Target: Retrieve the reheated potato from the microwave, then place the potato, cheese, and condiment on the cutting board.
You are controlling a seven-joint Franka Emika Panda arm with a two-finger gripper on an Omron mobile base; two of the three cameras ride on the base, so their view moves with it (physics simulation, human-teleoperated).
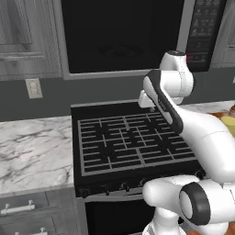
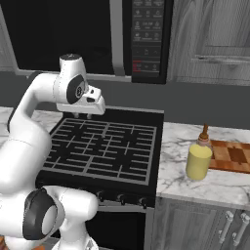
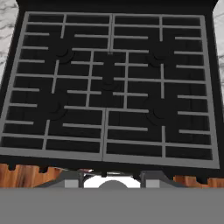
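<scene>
Gripper poised above the stove, below the microwave

Marble counter occupies the left of the left base view, with a wall outlet on the dark backsplash above it and grey drawers below. Next to the right comes the black stove, its grey grates covering the whole cooktop; the hand view looks straight down on these grates, with wood-toned floor at the stove's front edge. Above the stove hangs the microwave, a black box with grey trim, a dark glass door and a button panel on its right side. The door glass is too dark to show what lies inside, so the potato's position cannot be told.

The white arm rises in front of the stove and bends forward, bringing the gripper over the rear of the cooktop, just under the microwave's lower edge, pointing down. Its dark finger tips stand somewhat apart with nothing between them; the grasp is empty.

Right of the stove, on a second stretch of marble counter, stands the condiment, a squat pale-yellow bottle with a brown stopper, upright. It sits just beside the left edge of the cutting board, a checkered wooden board lying flat and cut off by the picture's right edge. Grey cabinets hang above this counter.
</scene>
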